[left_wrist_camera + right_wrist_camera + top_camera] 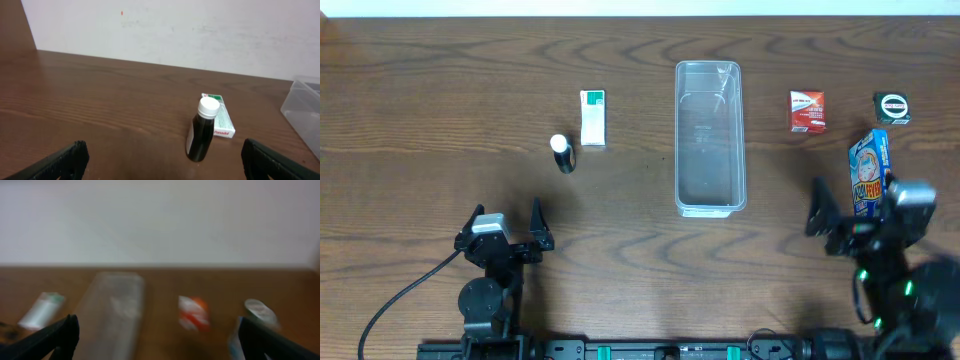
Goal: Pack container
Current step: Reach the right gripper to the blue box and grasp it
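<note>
Beginning to pack, apparently: nothing yet inside the container (679,140), sitting centrally, left of the right gripper (160,347) and right of the left gripper (507,218). Lies open side up, long axis running near to far, one narrow end toward the near edge. With both grippers spread wide and holding nothing, best to take the dark bottle (201,132) with the left, closing across its upright body below the white cap, avoiding the green-and-white box (222,122) just beyond. Then lower along the container's length, clear of the rim.
</note>
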Robot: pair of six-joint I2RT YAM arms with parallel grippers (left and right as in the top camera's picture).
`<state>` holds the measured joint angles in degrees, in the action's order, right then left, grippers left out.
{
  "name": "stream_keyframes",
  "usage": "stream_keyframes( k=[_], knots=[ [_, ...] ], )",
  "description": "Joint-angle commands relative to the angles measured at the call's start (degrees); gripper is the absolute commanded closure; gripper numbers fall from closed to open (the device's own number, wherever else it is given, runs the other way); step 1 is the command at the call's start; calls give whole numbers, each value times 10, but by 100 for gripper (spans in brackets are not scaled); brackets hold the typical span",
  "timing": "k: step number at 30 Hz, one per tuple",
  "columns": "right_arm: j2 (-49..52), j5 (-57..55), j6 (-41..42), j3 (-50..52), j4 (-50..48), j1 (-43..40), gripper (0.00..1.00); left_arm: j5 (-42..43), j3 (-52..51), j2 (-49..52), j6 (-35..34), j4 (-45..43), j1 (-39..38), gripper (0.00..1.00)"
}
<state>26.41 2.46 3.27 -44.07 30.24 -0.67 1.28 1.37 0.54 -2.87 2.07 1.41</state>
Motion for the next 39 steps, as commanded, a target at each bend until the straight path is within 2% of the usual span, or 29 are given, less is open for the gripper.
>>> stream_keyframes(
  k=[1, 4, 7, 11, 14, 21, 25, 32, 39],
  knots=[
    [109, -67, -74, -90, 54, -23, 1, -7, -11, -3, 7, 20, 3, 2],
    [207, -69, -99, -170, 125, -59, 1, -7, -11, -3, 7, 20, 3, 2],
    [300, -24, -100, -238, 183, -112, 1, -7, -11, -3, 7, 20, 3, 2],
    [405, 50, -145, -293, 235, -177, 1, -7, -11, -3, 7, 20, 3, 2],
    [486, 79, -146, -328, 271, -230, 1, -7, -11, -3, 7, 20, 3, 2],
    [538, 6, -147, -329, 237, -267, 1, -7, -11, -3, 7, 20, 3, 2],
    [549, 6, -151, -328, 203, -278, 1, -7, -11, -3, 7, 20, 3, 2],
    [603, 85, -267, -328, 204, -286, 1, -7, -11, -3, 7, 20, 3, 2],
    [653, 106, -332, -327, 198, -286, 1, -7, -11, -3, 7, 20, 3, 2]
  ],
)
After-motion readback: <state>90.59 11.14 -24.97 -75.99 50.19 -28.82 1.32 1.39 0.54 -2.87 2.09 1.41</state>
